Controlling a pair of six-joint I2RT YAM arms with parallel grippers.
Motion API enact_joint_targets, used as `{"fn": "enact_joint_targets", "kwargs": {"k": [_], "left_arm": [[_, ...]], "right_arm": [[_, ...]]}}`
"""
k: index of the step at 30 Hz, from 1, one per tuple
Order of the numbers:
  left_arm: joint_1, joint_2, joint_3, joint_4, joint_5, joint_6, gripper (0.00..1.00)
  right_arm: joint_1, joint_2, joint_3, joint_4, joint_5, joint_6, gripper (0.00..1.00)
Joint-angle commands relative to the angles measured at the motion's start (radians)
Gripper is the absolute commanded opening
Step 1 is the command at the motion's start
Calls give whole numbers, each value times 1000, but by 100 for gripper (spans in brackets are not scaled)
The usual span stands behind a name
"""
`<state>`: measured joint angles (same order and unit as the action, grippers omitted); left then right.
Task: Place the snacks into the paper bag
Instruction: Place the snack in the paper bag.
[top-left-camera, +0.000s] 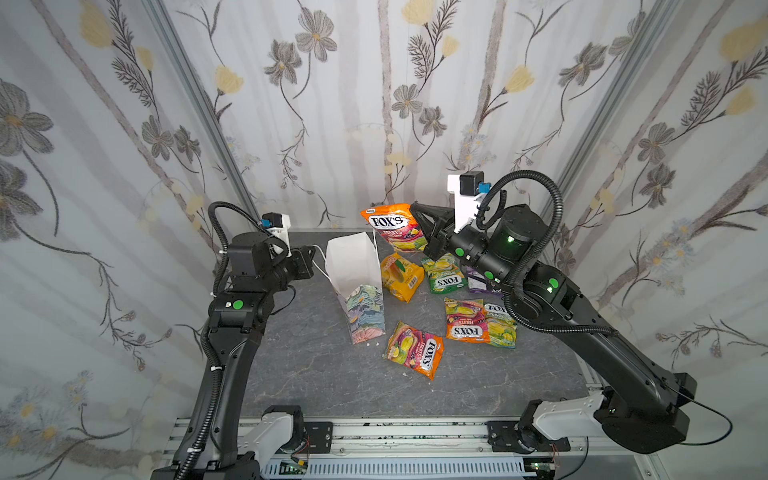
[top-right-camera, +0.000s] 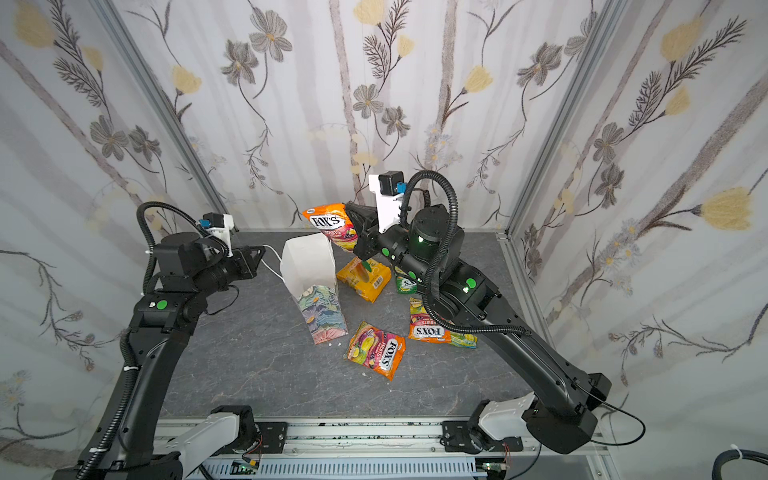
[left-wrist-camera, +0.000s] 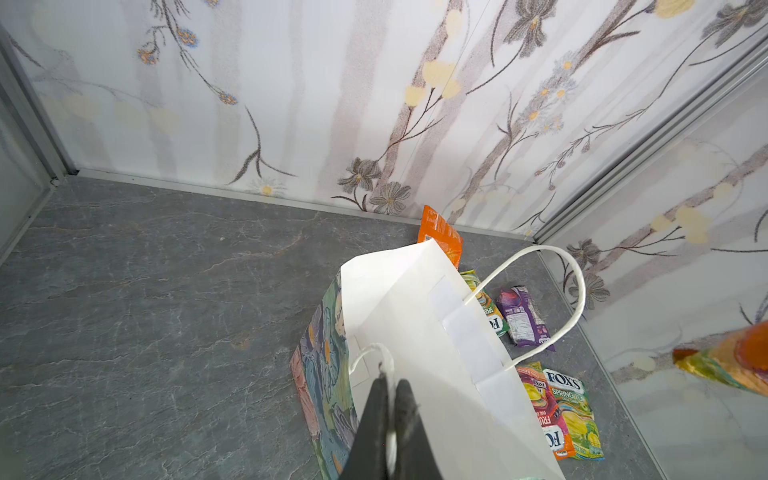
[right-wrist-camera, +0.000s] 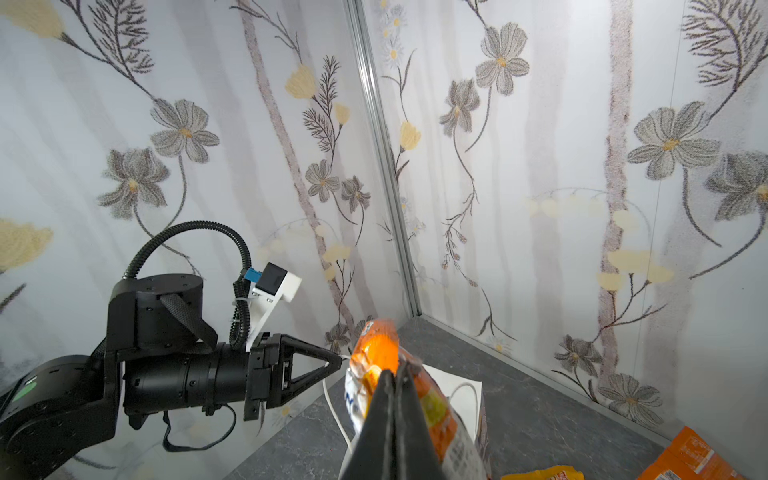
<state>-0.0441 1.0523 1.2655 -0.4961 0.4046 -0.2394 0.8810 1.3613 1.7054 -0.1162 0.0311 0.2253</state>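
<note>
Hanging clamped in the right gripper (top-left-camera: 415, 209) in both top views, an orange packet (top-left-camera: 388, 226) sits raised beside the mouth of the standing paper bag (top-left-camera: 353, 266). The left wrist view shows the left gripper (left-wrist-camera: 390, 380) pinched on the bag's cord handle (left-wrist-camera: 372, 345). The right wrist view confirms the clamp; next, probably, shift over the opening and release.

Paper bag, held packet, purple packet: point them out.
Paper bag (top-left-camera: 353, 264): in a top view, white inner wall.
Held packet (top-left-camera: 388, 224): in a top view, printed front.
Purple packet (left-wrist-camera: 524, 318): left wrist view, label.
</note>
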Motion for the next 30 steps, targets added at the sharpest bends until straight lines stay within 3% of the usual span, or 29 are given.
{"fn": "enact_joint_targets", "kwargs": {"k": [1, 12, 20, 30], "left_arm": [[1, -5, -5, 47, 23, -5, 2], [1, 2, -9, 40, 34, 6, 0], [1, -3, -12, 34, 28, 11, 0], [1, -8, -13, 22, 23, 19, 0]], "right_arm": [[29, 29, 29, 139, 3, 50, 0], [128, 148, 142, 157, 147, 31, 0], [187, 288, 346, 96, 193, -45, 0], [208, 375, 364, 93, 364, -64, 0]]}}
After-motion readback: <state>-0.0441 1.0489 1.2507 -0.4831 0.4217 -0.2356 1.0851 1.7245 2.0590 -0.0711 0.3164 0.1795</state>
